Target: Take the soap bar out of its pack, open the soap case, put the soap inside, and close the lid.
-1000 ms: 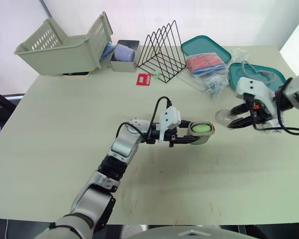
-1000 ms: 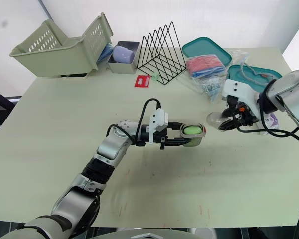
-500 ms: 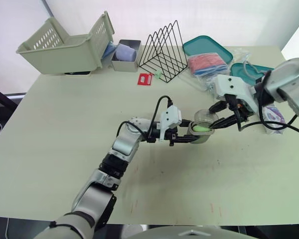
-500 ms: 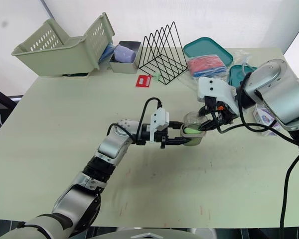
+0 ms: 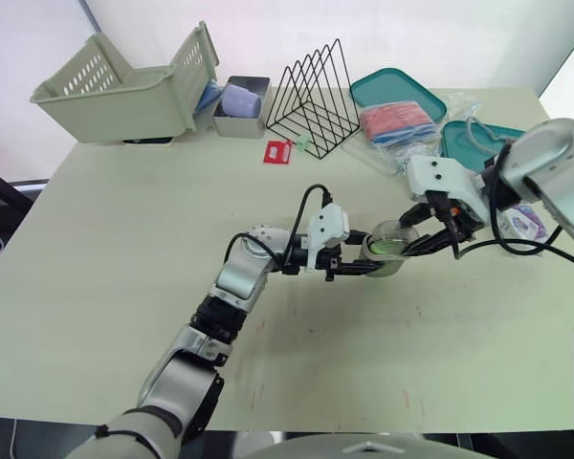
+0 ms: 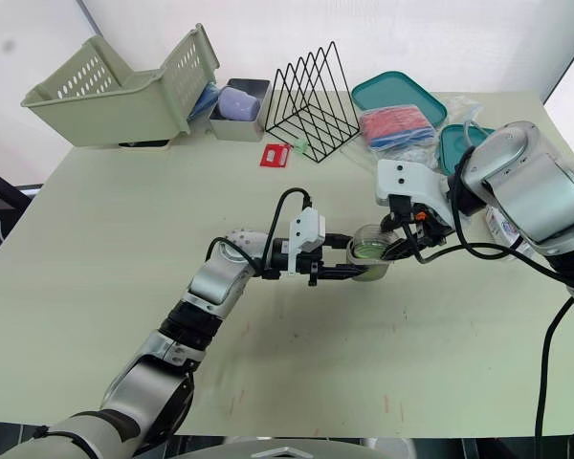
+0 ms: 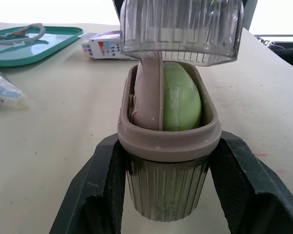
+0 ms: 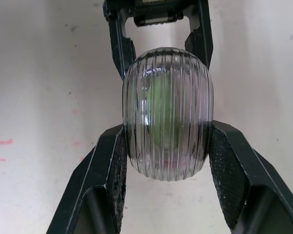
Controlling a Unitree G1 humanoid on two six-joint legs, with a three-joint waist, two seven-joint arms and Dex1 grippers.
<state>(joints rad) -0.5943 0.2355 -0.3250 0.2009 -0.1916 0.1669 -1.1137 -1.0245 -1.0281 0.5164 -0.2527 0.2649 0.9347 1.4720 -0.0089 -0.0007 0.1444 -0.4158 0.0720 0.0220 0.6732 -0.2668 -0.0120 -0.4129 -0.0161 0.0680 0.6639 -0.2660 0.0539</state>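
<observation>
1. Our left fingers pinch the case at the middle of the desk, soap inside.
2. Our right fingers, pinching the lid, have swung in; the lid now hovers just over the case.
3. We judge only closing remains.

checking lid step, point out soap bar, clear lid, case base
soap bar [image 7: 183, 102], left wrist view, green side face
clear lid [image 8: 168, 114], right wrist view, ribbed dome middle
case base [image 7: 163, 187], left wrist view, ribbed front wall
</observation>
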